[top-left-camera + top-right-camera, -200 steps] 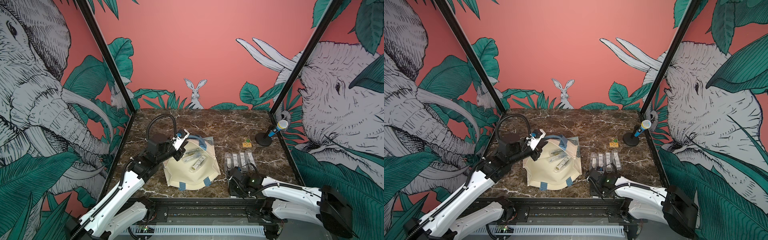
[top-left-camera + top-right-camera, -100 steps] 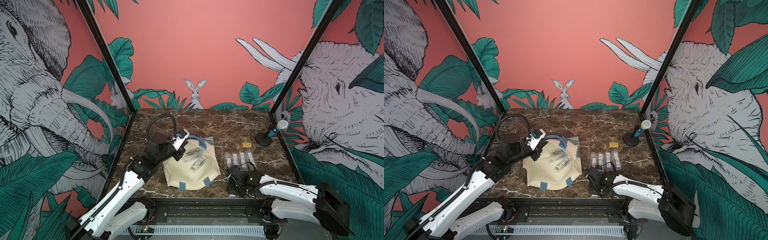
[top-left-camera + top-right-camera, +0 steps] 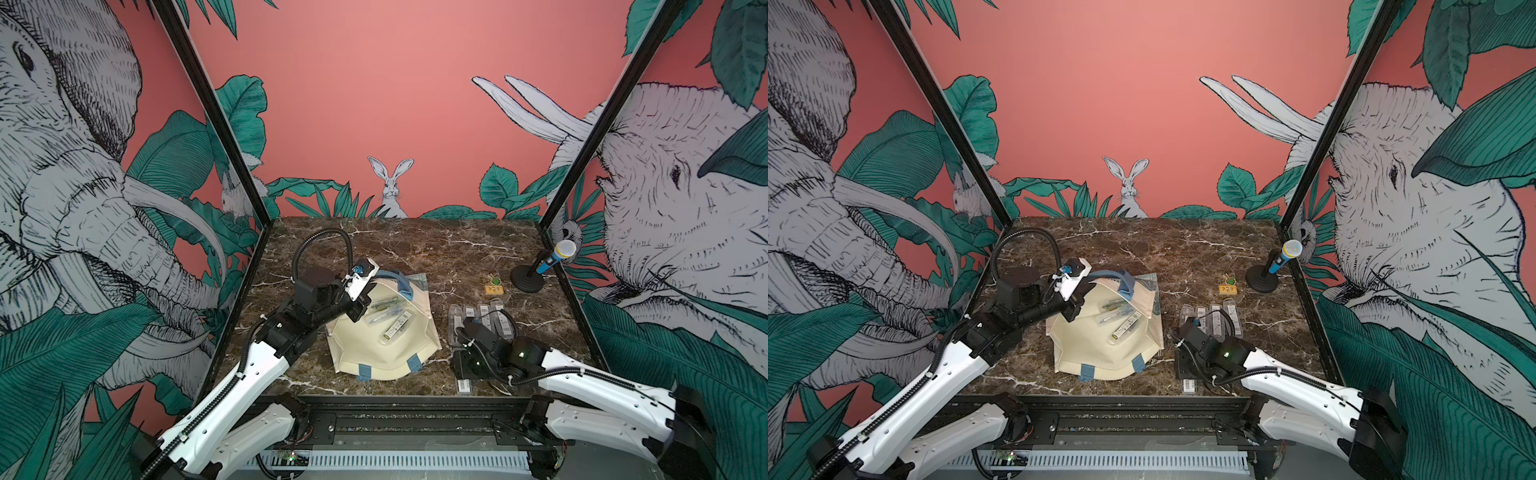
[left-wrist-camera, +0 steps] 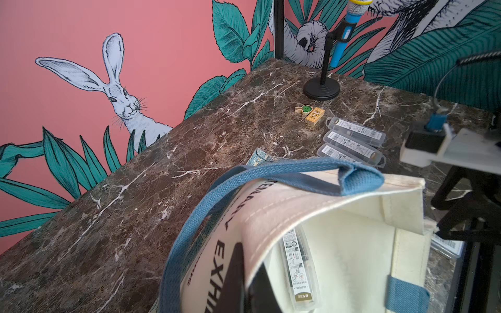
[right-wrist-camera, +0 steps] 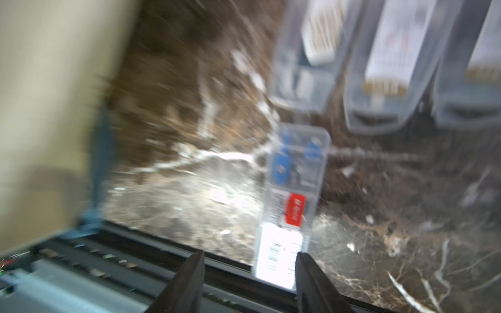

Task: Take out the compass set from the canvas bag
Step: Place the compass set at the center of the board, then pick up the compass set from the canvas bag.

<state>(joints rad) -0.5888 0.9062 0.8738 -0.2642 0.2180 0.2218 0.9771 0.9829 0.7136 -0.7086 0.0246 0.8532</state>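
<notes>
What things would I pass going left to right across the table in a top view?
canvas bag → row of clear cases → microphone stand

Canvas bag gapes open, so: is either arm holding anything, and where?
The left gripper clamps the canvas bag by its mouth rim; the right gripper holds nothing.

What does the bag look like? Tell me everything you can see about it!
The canvas bag is cream cloth, soft and floppy, lying on the marble table. It has blue strap handles, dark letters on the outside and a teal leaf print at its far edge. Its mouth gapes open, because the left gripper pinches the rim and lifts it. A few clear plastic cases lie inside.
</notes>
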